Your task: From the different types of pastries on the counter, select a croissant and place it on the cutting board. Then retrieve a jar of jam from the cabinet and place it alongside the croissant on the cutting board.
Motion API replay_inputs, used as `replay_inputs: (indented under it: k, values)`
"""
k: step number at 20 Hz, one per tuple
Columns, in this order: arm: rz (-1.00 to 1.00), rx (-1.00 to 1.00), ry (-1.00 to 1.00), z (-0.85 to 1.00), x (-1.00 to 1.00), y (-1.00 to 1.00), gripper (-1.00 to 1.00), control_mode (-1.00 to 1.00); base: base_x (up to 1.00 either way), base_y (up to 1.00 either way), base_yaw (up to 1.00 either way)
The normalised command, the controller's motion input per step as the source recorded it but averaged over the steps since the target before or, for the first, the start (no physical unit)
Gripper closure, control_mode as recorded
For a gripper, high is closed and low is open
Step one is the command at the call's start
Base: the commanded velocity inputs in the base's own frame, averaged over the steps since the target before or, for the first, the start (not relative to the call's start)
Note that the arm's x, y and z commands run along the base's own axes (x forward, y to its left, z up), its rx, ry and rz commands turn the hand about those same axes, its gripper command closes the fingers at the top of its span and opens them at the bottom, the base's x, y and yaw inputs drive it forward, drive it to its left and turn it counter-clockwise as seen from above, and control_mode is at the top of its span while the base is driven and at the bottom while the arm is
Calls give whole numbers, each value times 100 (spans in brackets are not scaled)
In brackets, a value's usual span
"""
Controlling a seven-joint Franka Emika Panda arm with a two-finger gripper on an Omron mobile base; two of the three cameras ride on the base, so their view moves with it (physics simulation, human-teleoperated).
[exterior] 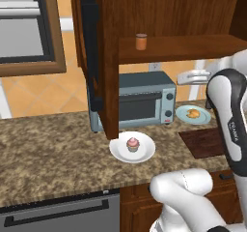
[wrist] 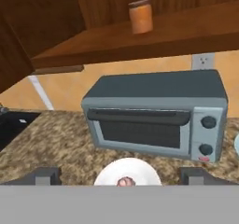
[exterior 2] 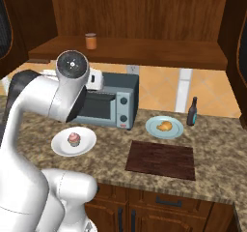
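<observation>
Since the croissant (exterior 2: 165, 126) sits on its pale teal plate (exterior 2: 153, 130) and the cutting board (exterior 2: 161, 160) is bare, I judge the step in hand to be the first one: reaching for the croissant. To do it well I should swing my gripper (wrist: 120, 175) to the right, past the toaster oven (wrist: 156, 113), come down from above over the plate, and line the fingers up across the narrow middle of the pastry, not its curved ends. It is small and lumpy, so I would close gently and low enough to catch its body without scraping the plate.

My gripper stands wide, with nothing between its fingertips (wrist: 45, 175). In the hand view it points at the toaster oven, with the white plate (wrist: 108, 175) of the pink-frosted cupcake (exterior 2: 74, 139) just below and ahead of it. That is the wrong pastry, so I must not drop here.

From where my gripper looks, the croissant lies well off to the right, beyond the oven's right end, and the board lies on the tabletop (exterior 2: 217, 144) just nearer than that teal plate. A slim dark bottle (exterior 2: 192, 111) stands right of the plate; I should keep clear of it. The jar of jam (wrist: 140, 16) waits up on the cabinet (exterior 2: 144, 8) shelf, above and far from my gripper.
</observation>
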Motion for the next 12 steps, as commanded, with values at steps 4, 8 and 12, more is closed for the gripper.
replay_inputs:
  k: [4, 8, 12]
  values:
    - [31, 18, -19, 45, -3, -3, -100, -100, 0, 0, 0]
    - [38, 3, -31, 35, -5, 0, -100, -100, 0, 0, 0]
    - [29, 0, -30, 26, -13, 0, -100, -100, 0, 0, 0]
